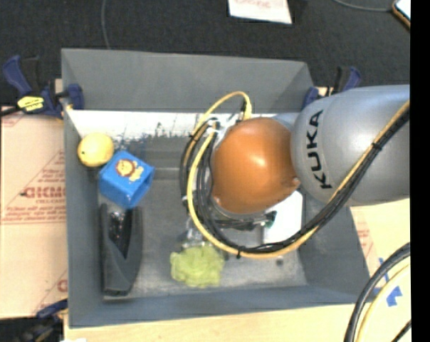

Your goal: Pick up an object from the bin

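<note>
A little of my gripper (pixel 194 235) shows beneath the arm's orange cover, low in the middle of the bin. Right below it, near the front wall, lies a pale green crumpled lump (pixel 196 266), close to or touching the gripper. A white flat thing (pixel 289 216) peeks out from under the arm on the right side of the bin.
A blue cube with a yellow cartoon face (pixel 125 179) sits at the left, with a yellow ball (pixel 95 149) behind it in the back left corner. A long dark grey and black tool (pixel 119 248) lies along the left wall. The arm and its cables cover the bin's middle and right.
</note>
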Action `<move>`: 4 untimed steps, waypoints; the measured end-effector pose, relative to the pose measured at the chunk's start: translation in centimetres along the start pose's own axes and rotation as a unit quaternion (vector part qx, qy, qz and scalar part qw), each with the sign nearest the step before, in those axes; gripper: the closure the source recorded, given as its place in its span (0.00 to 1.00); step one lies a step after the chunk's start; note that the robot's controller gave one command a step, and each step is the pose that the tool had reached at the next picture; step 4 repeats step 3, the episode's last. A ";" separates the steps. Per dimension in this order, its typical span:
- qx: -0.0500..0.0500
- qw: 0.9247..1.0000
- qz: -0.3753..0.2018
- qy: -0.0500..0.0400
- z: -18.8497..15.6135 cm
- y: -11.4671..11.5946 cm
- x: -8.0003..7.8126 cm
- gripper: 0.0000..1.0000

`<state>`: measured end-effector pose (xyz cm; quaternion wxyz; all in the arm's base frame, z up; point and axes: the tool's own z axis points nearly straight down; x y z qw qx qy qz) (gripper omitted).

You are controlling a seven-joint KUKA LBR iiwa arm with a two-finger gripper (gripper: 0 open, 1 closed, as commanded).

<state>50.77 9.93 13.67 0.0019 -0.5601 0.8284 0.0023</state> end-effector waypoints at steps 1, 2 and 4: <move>0.004 1.000 0.001 -0.003 -2.0 -0.2 -0.1 1.00; 0.003 1.000 0.003 -0.002 -3.2 -0.2 -0.1 1.00; 0.004 1.000 0.004 -0.003 -5.4 -0.2 -0.1 1.00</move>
